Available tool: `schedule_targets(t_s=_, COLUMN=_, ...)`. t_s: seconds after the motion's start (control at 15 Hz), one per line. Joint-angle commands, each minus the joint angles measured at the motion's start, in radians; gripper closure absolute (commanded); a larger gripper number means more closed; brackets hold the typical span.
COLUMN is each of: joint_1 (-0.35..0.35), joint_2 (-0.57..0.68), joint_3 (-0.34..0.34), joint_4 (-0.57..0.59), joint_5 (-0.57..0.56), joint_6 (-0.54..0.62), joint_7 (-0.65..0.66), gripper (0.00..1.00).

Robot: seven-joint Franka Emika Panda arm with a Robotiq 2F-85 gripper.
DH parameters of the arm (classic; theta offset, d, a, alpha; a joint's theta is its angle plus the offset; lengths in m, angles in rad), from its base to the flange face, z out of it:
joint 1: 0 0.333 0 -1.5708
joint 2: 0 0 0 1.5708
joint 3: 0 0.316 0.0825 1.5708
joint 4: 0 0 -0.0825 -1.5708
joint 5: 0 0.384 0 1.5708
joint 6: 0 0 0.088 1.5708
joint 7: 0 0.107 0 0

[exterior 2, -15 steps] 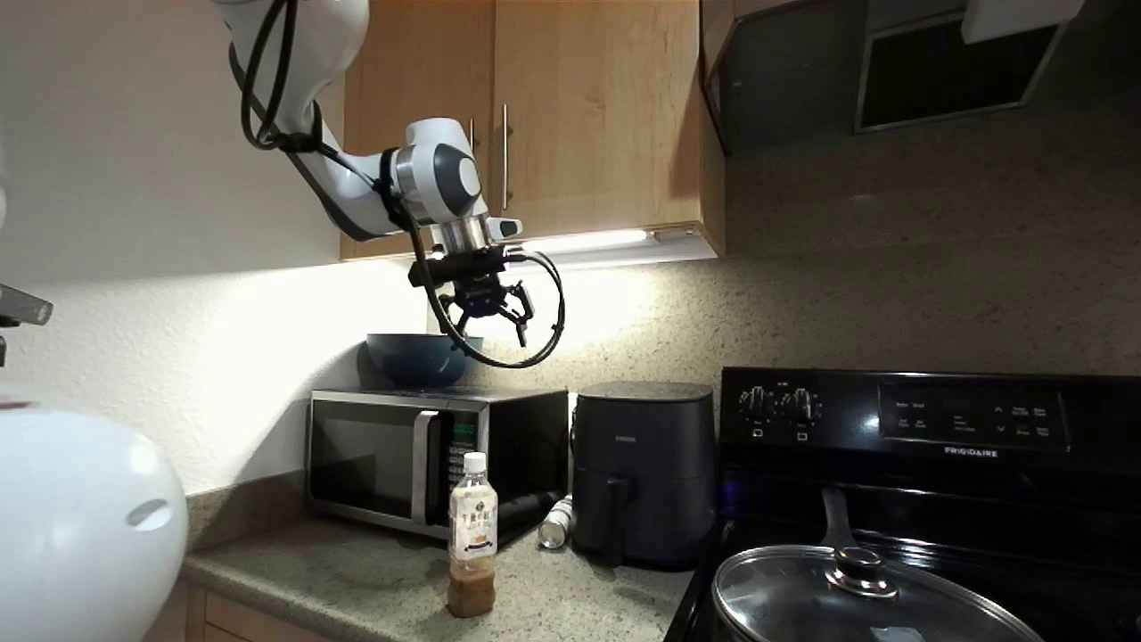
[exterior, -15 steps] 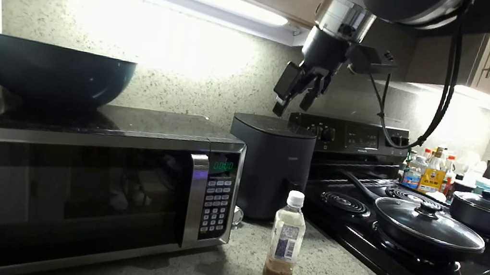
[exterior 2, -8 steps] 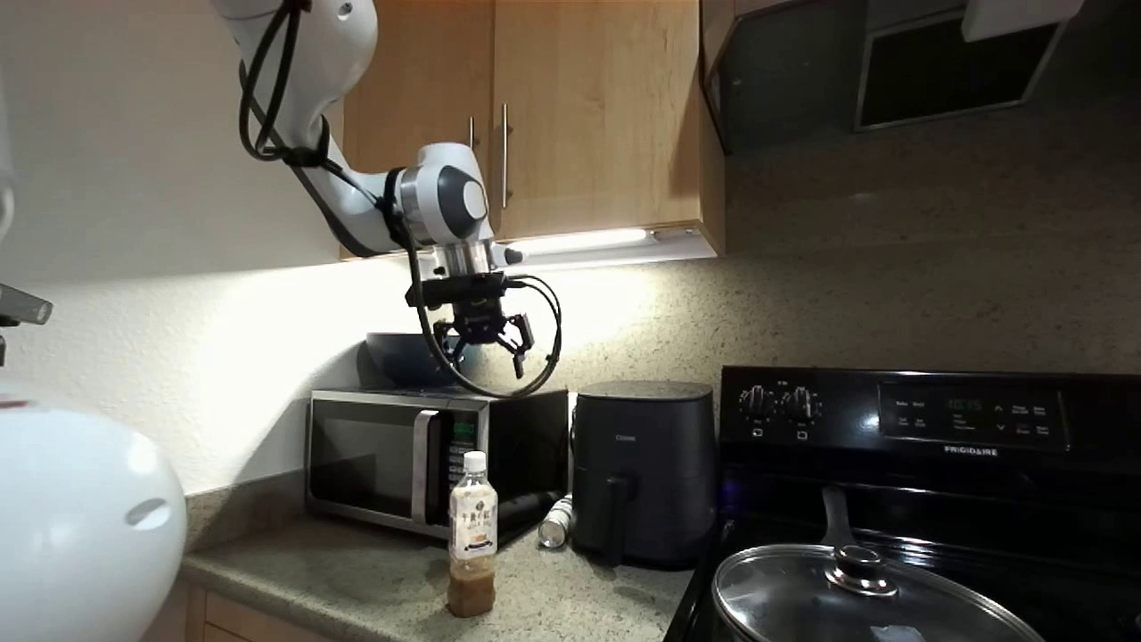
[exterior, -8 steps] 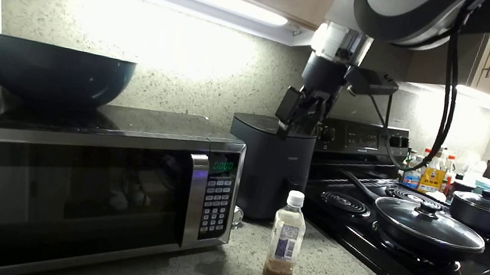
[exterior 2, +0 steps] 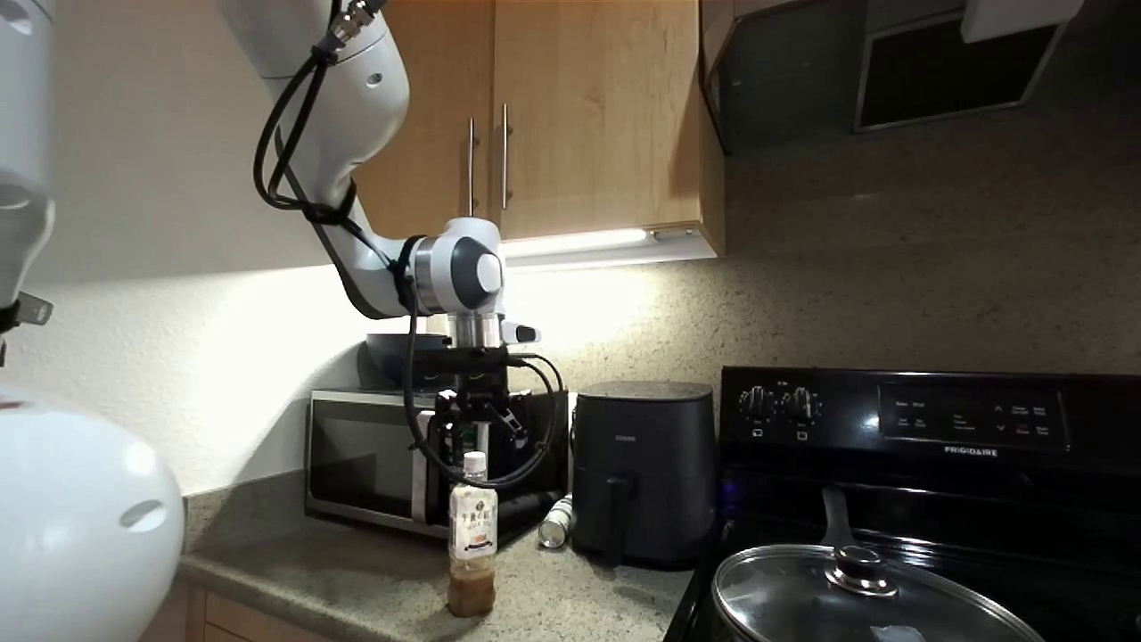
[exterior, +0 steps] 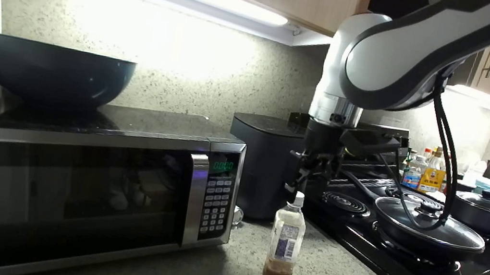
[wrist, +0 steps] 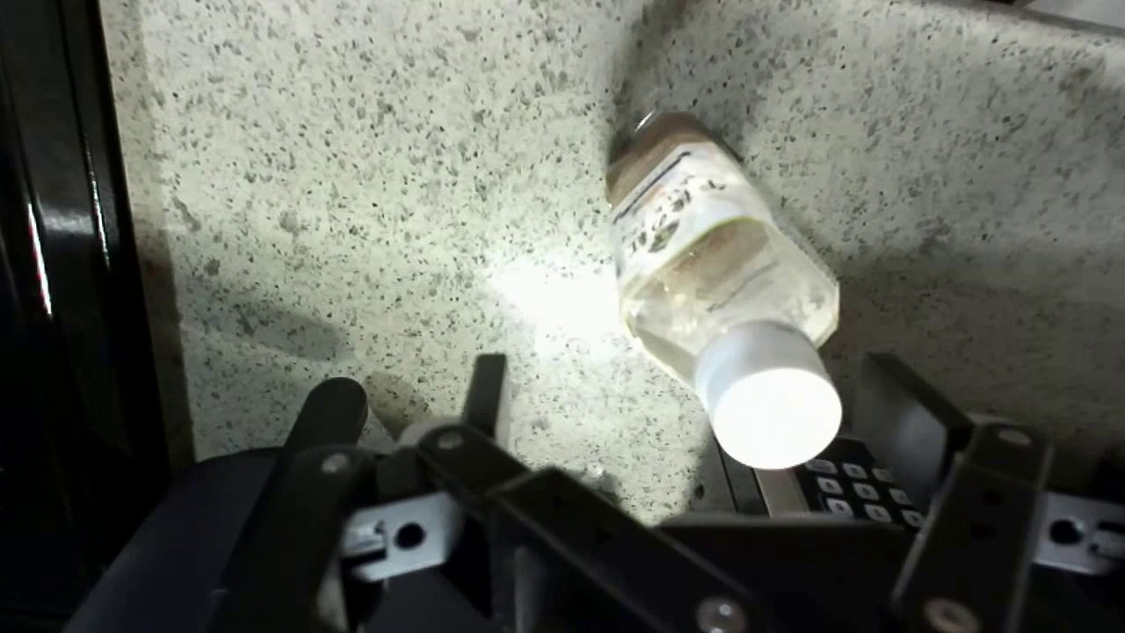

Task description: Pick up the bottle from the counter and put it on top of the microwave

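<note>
The bottle (exterior: 284, 245) is clear plastic with brown liquid low inside and a white cap. It stands upright on the speckled counter (exterior: 327, 271), in front of the microwave's right side; it also shows in an exterior view (exterior 2: 472, 526) and in the wrist view (wrist: 703, 255). My gripper (exterior: 306, 188) points down just above and behind the cap. In the wrist view my gripper (wrist: 690, 374) is open and empty, with the cap between the fingers' lines, nearer the right finger. The steel microwave (exterior: 85, 196) has a dark glass door and flat top.
A large dark blue bowl (exterior: 50, 72) sits on the microwave's left part. A dark boxy appliance (exterior 2: 642, 473) stands right of the microwave, with a small jar (exterior 2: 554, 526) lying between. A lidded pan (exterior: 428, 228) is on the black stove. Cabinets (exterior 2: 597, 116) hang above.
My gripper has come down from above microwave height to just above the bottle's cap and has turned more upright. The bottle has not moved.
</note>
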Motion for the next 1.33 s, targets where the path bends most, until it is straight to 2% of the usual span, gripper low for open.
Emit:
schedule_targets(t_s=0.0, joint_1=-0.005, joint_2=0.003, joint_3=0.004, joint_4=0.002, joint_5=0.001, joint_6=-0.001, joint_7=0.003, gripper=0.00)
schedule_targets(t_s=0.2, joint_1=-0.004, joint_2=0.005, joint_3=0.004, joint_4=0.004, joint_5=0.002, joint_6=-0.003, joint_7=-0.005, gripper=0.00)
schedule_targets(t_s=0.73, joint_1=0.016, joint_2=0.076, joint_3=0.018, joint_4=0.023, joint_5=0.036, joint_6=-0.007, joint_7=-0.137, gripper=0.00)
schedule_targets(t_s=0.8, joint_1=0.015, joint_2=0.085, joint_3=0.017, joint_4=0.025, joint_5=0.038, joint_6=-0.007, joint_7=-0.156, gripper=0.10)
schedule_targets(t_s=0.87, joint_1=0.013, joint_2=0.092, joint_3=0.016, joint_4=0.028, joint_5=0.044, joint_6=-0.007, joint_7=-0.184, gripper=0.26)
schedule_targets(t_s=1.13, joint_1=0.006, joint_2=0.111, joint_3=0.015, joint_4=0.038, joint_5=0.062, joint_6=0.000, joint_7=-0.301, gripper=0.53)
schedule_targets(t_s=1.27, joint_1=0.000, joint_2=0.114, joint_3=0.012, joint_4=0.043, joint_5=0.078, joint_6=0.002, joint_7=-0.366, gripper=0.58)
